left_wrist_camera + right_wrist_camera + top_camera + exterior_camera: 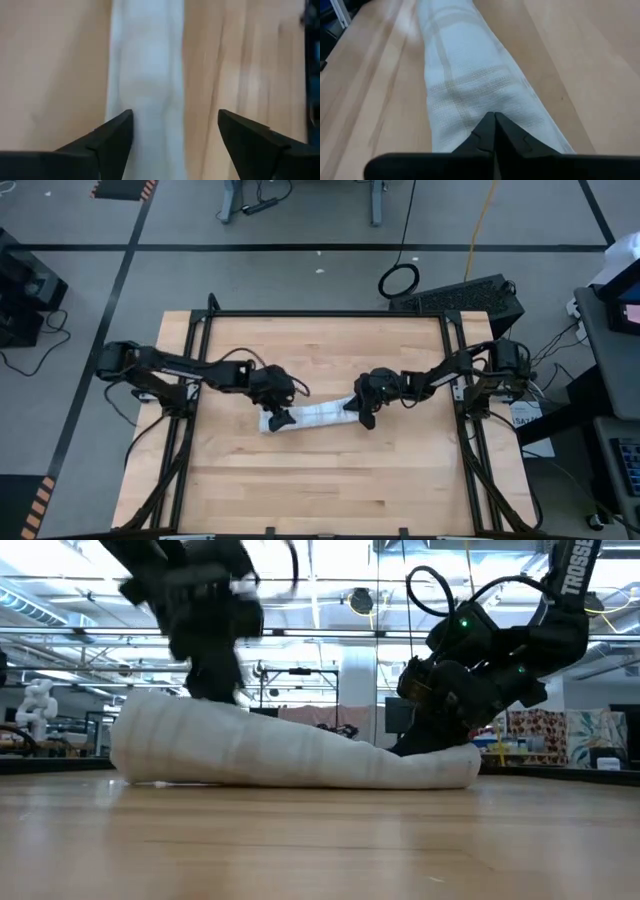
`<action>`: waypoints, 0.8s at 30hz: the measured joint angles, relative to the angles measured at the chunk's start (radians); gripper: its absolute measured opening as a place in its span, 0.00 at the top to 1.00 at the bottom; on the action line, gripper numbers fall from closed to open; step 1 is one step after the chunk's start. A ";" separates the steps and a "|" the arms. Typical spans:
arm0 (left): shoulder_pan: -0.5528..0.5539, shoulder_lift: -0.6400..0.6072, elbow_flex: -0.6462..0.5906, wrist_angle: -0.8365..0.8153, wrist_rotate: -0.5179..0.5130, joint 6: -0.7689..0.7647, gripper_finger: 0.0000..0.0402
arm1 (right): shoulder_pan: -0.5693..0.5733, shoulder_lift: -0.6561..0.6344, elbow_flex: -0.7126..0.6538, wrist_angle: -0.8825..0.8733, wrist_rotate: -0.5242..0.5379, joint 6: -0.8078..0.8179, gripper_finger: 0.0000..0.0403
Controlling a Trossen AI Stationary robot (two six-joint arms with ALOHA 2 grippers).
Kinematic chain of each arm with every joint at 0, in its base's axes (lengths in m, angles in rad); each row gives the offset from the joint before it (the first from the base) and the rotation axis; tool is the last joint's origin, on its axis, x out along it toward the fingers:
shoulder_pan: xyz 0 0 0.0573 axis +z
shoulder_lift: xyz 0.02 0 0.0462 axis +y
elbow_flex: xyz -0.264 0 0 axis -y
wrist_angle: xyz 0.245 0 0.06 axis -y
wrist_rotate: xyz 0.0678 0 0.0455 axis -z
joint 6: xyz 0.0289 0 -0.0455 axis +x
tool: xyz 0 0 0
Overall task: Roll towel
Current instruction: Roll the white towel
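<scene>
White cloth, the towel (305, 416) lies fully rolled on the table (330, 490); left gripper (175, 132) stands open above it, right gripper (494, 131) closed at its end, nothing held.

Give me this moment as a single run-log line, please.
towel: rolled, lying on table | left claw: open over one end | right claw: shut at other end
</scene>
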 joint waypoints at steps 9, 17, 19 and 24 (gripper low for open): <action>-0.268 0.013 -0.005 0.367 -0.414 0.209 0.41 | 0.002 -0.003 -0.001 -0.003 0.003 0.038 1.00; -0.289 0.179 -0.008 0.327 -0.629 0.234 0.93 | 0.003 -0.002 -0.003 0.000 -0.043 0.040 1.00; -0.277 0.202 -0.008 0.315 -0.632 0.219 0.97 | 0.006 -0.002 -0.003 -0.003 -0.041 0.034 1.00; -0.250 0.210 -0.084 0.343 -0.625 0.142 0.98 | 0.027 -0.003 -0.001 -0.040 -0.027 0.013 1.00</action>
